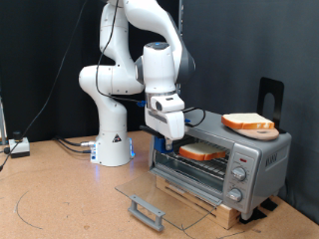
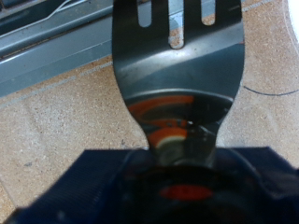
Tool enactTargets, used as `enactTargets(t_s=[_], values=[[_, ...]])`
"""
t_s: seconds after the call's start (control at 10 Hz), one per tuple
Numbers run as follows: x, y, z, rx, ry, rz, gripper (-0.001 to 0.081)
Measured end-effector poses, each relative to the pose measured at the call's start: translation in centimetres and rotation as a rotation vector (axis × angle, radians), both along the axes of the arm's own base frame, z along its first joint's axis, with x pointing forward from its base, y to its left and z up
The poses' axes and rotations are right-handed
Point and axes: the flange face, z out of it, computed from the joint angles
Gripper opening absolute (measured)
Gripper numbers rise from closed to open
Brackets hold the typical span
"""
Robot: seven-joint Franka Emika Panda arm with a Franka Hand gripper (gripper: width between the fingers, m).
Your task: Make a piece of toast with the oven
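text: none legible | labels: none | oven [image 1: 224, 159] knob markings: too small to read

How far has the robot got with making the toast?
Done: the oven door lies open and flat, and one bread slice sits on the rack inside. In hand: the gripper hangs just above the oven's open front; the wrist view shows a dark slotted spatula in front of it. Left: the door is not closed, and a second slice rests on top.
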Motion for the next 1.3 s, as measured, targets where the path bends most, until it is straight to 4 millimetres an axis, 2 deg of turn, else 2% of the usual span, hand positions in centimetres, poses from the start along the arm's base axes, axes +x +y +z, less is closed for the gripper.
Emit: enactTargets(t_s=[0.2, 0.6, 0.9, 1.1, 1.3], values=[[0.1, -1.2, 0.3, 0.029, -0.011, -0.045, 0.0416], [-0.3, -7.0, 0.5, 0.060, 0.009, -0.112, 0.0416], [-0.9, -10.7, 0.8, 0.087, 0.006, -0.173, 0.0416], [-1.0, -11.1, 0.8, 0.090, 0.007, -0.187, 0.0416], [-0.9, -10.5, 1.8, 0.219, -0.015, -0.172, 0.0416]])
